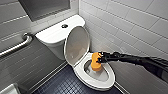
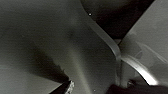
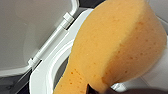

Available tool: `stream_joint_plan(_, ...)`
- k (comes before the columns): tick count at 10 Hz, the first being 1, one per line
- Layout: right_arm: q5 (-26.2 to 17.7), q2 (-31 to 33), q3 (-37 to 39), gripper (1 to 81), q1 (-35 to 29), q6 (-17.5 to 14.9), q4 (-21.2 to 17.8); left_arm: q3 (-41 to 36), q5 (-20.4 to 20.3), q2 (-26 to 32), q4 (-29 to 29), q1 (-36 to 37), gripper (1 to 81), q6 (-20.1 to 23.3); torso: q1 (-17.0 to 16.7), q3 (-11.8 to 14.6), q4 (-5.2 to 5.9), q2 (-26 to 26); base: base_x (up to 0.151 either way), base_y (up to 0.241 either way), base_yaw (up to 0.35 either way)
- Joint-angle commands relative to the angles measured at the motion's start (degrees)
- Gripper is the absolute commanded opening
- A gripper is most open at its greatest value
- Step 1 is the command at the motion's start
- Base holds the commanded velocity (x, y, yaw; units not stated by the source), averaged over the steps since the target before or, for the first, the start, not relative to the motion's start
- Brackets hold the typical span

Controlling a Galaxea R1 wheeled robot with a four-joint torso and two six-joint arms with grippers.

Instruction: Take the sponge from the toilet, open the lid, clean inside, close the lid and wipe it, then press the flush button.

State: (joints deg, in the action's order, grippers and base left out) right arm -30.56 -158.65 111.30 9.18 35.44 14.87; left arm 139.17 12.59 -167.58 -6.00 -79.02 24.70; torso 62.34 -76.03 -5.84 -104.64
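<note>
As the R arm (image 1: 140, 61) reaches in from the right: R gripper (image 1: 100, 59) hangs over the bowl (image 1: 101, 75), clamped tight on the sponge (image 1: 95, 62).
Sponge: orange, held upright, lower end dipped into the bowl opening, upper end level w/ the gripper.
Sponge, R wrist cam: looms large (image 3: 110, 47), porous face, rounded end, w/ a dark finger (image 3: 90, 89) pressed against its edge.
Toilet (image 1: 98, 87): white, glossy, tucked into the corner btwn two tiled walls.
Lid (image 1: 77, 45): up and open, leaning back toward the tank (image 1: 53, 35), underside facing the head cam.
Seat (image 1: 79, 71): down on the rim, and the sponge sits inside its ring.
Hinge (image 3: 53, 37): white bar joining lid and seat, seen just beside the sponge in the R wrist cam.
Flush button (image 1: 64, 25): round, on top of the tank, well apart from the R gripper.
L gripper: can't tell how it stands.
L wrist cam: dim grey surfaces and a pale curved strip (image 2: 111, 46), too murky to name.
Surroundings: metal grab bar (image 1: 17, 46) on the wall at picture-left, dark small-tile floor (image 1: 62, 83) beside the toilet, white wall tiles (image 1: 130, 22) behind the arm.
</note>
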Motion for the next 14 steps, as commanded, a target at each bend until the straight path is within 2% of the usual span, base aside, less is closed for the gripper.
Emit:
stream_joint_plan(1,3.1,1.9,1.4,1.0,-3.4,0.2,0.3,-1.4,5.7,-0.5,-1.3,-2.0,81.1,0.1,0.0,0.0,0.00,0.0,0.000,0.000,0.000)
stream_joint_plan(3,4.5,4.5,1.6,1.0,-2.5,1.4,0.1,-1.5,5.8,-0.5,-1.2,-2.2,81.1,0.1,0.0,0.0,0.00,0.0,0.000,0.000,0.000)
stream_joint_plan(7,4.2,15.7,-8.6,1.0,-1.7,6.1,0.5,-1.5,5.9,-1.0,-0.8,-2.2,81.1,0.1,0.0,0.0,0.00,0.0,0.000,0.000,0.000)
stream_joint_plan(14,6.4,29.7,-20.7,1.0,8.2,10.3,0.5,-1.7,5.8,-1.1,-0.7,-2.2,81.1,0.1,0.0,0.0,0.00,0.0,0.000,0.000,0.000)
